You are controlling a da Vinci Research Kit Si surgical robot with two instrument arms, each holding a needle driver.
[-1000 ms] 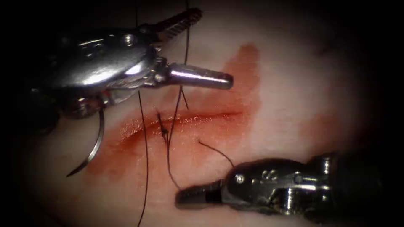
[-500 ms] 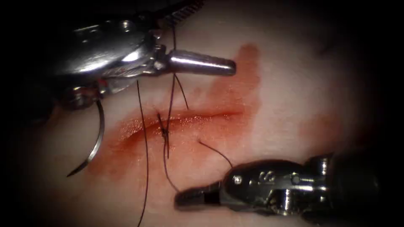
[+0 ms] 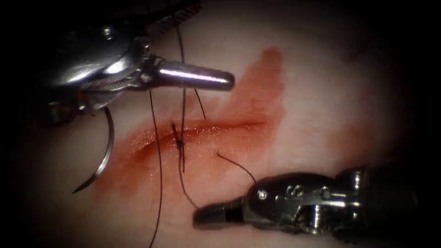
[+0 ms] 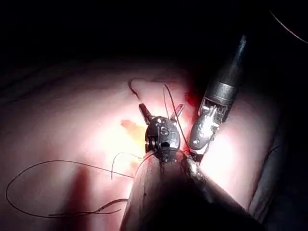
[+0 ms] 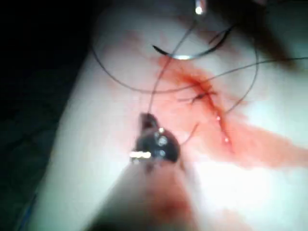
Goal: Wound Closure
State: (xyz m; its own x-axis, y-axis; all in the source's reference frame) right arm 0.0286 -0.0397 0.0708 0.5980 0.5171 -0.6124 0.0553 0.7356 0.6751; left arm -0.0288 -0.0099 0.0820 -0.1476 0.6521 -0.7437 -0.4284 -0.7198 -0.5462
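Left tool shifted left, right tool gripping thread

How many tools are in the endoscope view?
2. The left tool, jaws open, empty, upper left; the right tool, shut on the thread, lower right. The needle lies on the tissue, left of the cut.

Both tools shiny steel w/ dark shafts (right tool stamped numerals).
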